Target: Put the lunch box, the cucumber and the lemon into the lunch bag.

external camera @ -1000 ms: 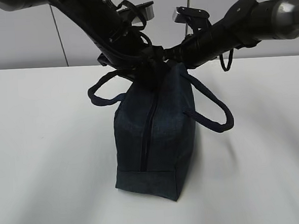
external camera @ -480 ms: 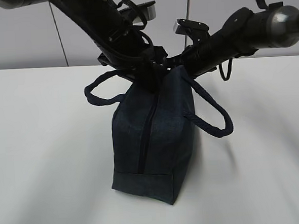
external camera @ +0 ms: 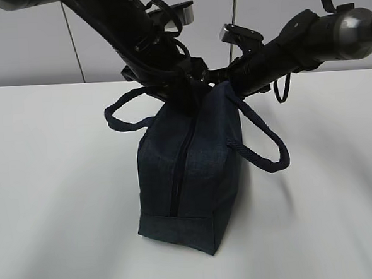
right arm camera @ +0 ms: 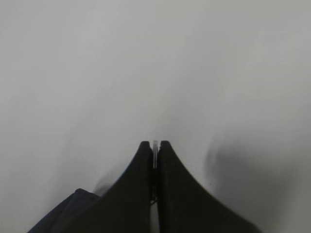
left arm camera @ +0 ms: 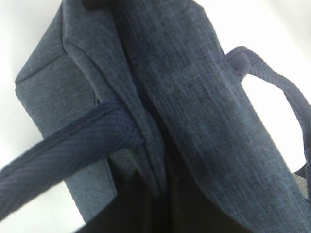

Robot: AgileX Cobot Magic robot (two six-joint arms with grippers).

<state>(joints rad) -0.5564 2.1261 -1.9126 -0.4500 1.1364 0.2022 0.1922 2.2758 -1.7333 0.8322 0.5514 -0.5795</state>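
- A dark navy lunch bag (external camera: 191,171) is seen standing on the white counter (external camera: 57,204), its zipper closed down the near end.
- 2 loop handles (external camera: 262,144) are spread to either side.
- Both arms are met at the bag's top: the right gripper (right arm camera: 154,160) is shown with jaws pressed together; the left gripper's jaws are hidden, shut.

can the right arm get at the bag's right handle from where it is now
Probably yes. The right handle hangs free off the bag just below the right gripper, with bare table around it. The fingers are shut, so they'd need opening first.
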